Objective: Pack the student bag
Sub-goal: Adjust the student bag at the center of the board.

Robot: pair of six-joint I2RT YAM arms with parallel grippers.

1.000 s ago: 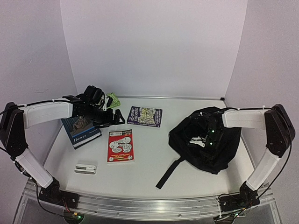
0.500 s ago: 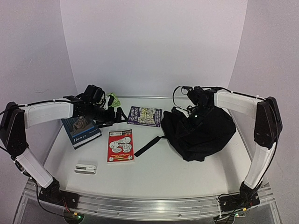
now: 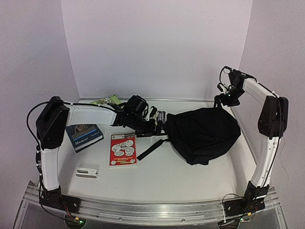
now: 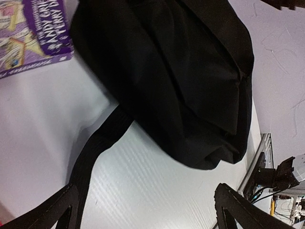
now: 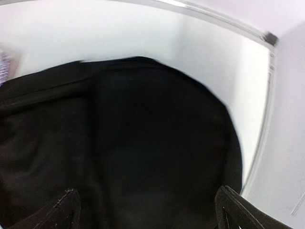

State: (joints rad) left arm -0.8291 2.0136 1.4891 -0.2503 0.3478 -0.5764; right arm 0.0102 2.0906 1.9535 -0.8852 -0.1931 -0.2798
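The student bag (image 3: 207,133) is a large black soft backpack lying at the right of the table, with one webbing strap (image 3: 151,149) trailing to its left. My left gripper (image 3: 159,126) hangs open just left of the bag, over the strap, with nothing between its fingers. In the left wrist view the bag (image 4: 181,71) and strap (image 4: 93,160) fill the frame ahead of the open gripper (image 4: 147,215). My right gripper (image 3: 223,99) is raised near the back right corner. It stands open above the bag (image 5: 143,143), holding nothing.
A dark "Humor" book (image 3: 85,136) and a red booklet (image 3: 123,148) lie left of centre. A purple book (image 4: 28,33) lies beside the bag, mostly under my left arm. A small white item (image 3: 87,171) sits near the front left, and a green packet (image 3: 110,99) lies at the back wall.
My right gripper opened, let go of the bag and rose to the back right corner. The bag shifted back and left. My left arm swung right to the bag's left edge.
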